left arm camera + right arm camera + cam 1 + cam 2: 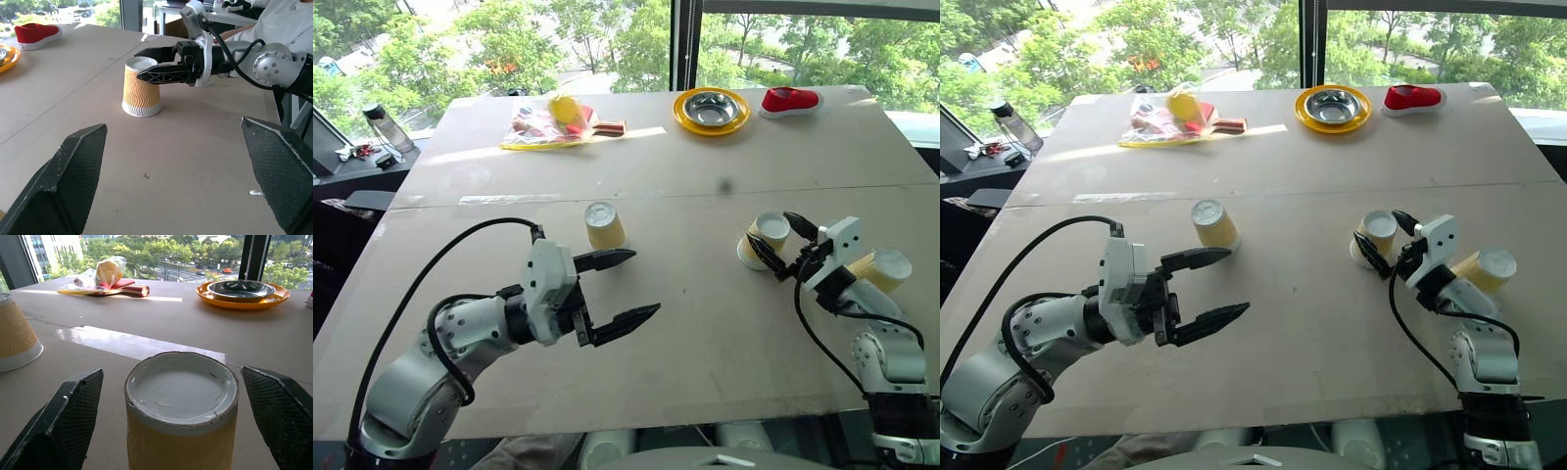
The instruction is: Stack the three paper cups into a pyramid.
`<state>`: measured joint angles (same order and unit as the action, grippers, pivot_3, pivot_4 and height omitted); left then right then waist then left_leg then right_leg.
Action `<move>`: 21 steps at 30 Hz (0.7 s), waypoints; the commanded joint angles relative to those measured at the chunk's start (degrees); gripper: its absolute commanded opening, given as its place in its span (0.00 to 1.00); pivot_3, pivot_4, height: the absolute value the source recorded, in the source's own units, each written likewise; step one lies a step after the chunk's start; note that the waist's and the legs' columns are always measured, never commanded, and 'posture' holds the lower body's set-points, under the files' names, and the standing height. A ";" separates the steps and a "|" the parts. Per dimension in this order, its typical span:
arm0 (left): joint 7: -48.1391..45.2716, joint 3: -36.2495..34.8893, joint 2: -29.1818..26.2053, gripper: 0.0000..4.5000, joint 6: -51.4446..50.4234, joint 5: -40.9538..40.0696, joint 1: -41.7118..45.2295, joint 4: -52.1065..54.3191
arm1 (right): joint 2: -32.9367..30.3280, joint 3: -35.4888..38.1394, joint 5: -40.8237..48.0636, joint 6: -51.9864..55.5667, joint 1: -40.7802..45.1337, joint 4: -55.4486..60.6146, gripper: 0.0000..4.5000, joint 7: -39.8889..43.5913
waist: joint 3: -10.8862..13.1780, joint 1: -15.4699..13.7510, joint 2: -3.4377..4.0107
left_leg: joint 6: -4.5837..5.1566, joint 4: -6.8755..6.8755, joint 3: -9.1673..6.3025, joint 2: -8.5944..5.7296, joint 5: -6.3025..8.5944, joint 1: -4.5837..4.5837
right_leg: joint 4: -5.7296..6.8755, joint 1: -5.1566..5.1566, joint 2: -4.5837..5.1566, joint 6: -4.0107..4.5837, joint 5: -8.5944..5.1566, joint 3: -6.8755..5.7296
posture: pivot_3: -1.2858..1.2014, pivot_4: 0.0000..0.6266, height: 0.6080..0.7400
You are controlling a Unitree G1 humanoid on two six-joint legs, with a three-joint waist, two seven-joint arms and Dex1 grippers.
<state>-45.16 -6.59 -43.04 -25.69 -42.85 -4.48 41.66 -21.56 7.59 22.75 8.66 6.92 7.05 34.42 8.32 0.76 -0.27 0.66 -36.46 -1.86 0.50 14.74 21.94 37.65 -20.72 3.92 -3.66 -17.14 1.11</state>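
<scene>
Looks like an office or lab high up in a building: a plain board table [705, 186] against big windows [607, 39], with treetops and a street below, and a cluttered desk [357, 157] to one side.

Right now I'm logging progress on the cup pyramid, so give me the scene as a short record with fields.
cups upside down on table: left cup; middle cup
third cup: right cup, by the right arm
stacked: none
left gripper: open, holding nothing
right gripper: open, fingers either side of the middle cup
far edge: steel bowl on yellow plate
</scene>
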 commanded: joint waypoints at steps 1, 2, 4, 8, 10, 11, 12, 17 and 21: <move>0.59 -1.43 0.00 1.00 0.28 -0.45 0.17 2.39 | 0.13 0.24 -0.23 -1.70 0.63 -0.93 0.94 0.62 | 0.01 -0.07 -0.01 | 0.00 0.00 -0.02 0.00 0.00 0.01 | -0.01 0.00 0.00 0.00 0.00 -0.02 | 0.52 0.24 1.00; 0.72 -1.51 -0.04 1.00 0.22 -0.55 0.20 2.45 | 0.19 0.41 -0.13 -2.33 0.40 -1.46 0.88 1.02 | 0.01 -0.06 -0.02 | 0.00 0.00 -0.02 0.00 0.00 0.02 | -0.01 0.00 0.00 0.00 0.00 -0.02 | 0.52 0.24 1.00; 0.88 -1.56 -0.08 1.00 0.14 -0.66 0.18 2.57 | 0.32 0.77 0.17 -3.60 -0.37 -2.42 0.70 1.92 | 0.02 -0.02 -0.02 | 0.00 0.00 -0.01 0.00 0.00 0.02 | -0.01 0.00 0.00 0.00 0.00 -0.01 | 0.52 0.24 1.00; 1.25 -1.76 0.09 1.00 0.13 -0.88 0.15 2.65 | 0.16 0.77 0.08 -5.87 -1.41 -3.70 0.57 3.24 | 0.02 -0.04 -0.02 | 0.00 0.00 -0.01 0.01 0.00 0.01 | 0.00 0.00 0.00 0.00 0.00 -0.01 | 0.52 0.24 1.00; 1.76 -2.04 0.45 1.00 0.22 -1.08 -0.09 2.71 | 0.23 0.06 0.09 -5.42 -0.69 -2.38 0.57 2.99 | 0.02 0.00 -0.02 | 0.00 0.00 -0.01 0.01 0.00 0.00 | 0.00 0.00 0.00 0.00 0.00 -0.01 | 0.52 0.24 1.00; 2.15 -2.24 0.67 1.00 0.25 -1.23 -0.34 2.72 | 0.24 -0.52 -0.06 -5.09 0.14 -2.06 0.57 2.96 | 0.02 -0.01 -0.02 | 0.00 0.00 0.00 0.01 0.00 0.00 | 0.00 0.00 0.00 0.00 0.00 0.01 | 0.52 0.24 1.00; 3.09 -2.63 1.26 1.00 0.31 -1.19 -0.85 2.60 | 0.45 -1.59 -0.15 -4.45 1.35 -1.63 0.57 3.13 | 0.02 0.00 -0.03 | 0.00 0.00 0.00 0.01 0.00 0.00 | 0.00 0.00 0.00 0.00 0.00 0.01 | 0.52 0.24 1.00; 10.64 -4.47 4.76 1.00 -1.07 1.76 -4.05 1.10 | 3.72 -7.66 -2.56 -1.80 9.60 -4.07 0.57 2.60 | 0.11 1.04 -0.08 | 0.00 0.00 0.09 0.07 0.00 -0.10 | 0.10 -0.01 -0.09 0.00 0.00 0.16 | 0.52 0.24 1.00; 14.36 -5.14 6.06 1.00 -1.35 4.69 -6.87 1.82 | 8.57 -11.75 -4.68 -0.61 17.17 -8.59 0.57 1.23 | 0.16 1.16 -0.16 | -0.01 0.00 0.01 0.09 0.00 -0.04 | 0.15 -0.10 -0.16 0.00 0.00 0.11 | 0.52 0.24 1.00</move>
<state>-32.68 -10.38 -37.45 -27.27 -39.54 -10.89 41.85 -14.36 -2.65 18.83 7.95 21.53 -0.92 36.34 8.47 1.92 -0.43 0.65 -36.46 -1.85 0.59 14.74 21.91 37.80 -20.86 3.77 -3.66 -17.13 1.22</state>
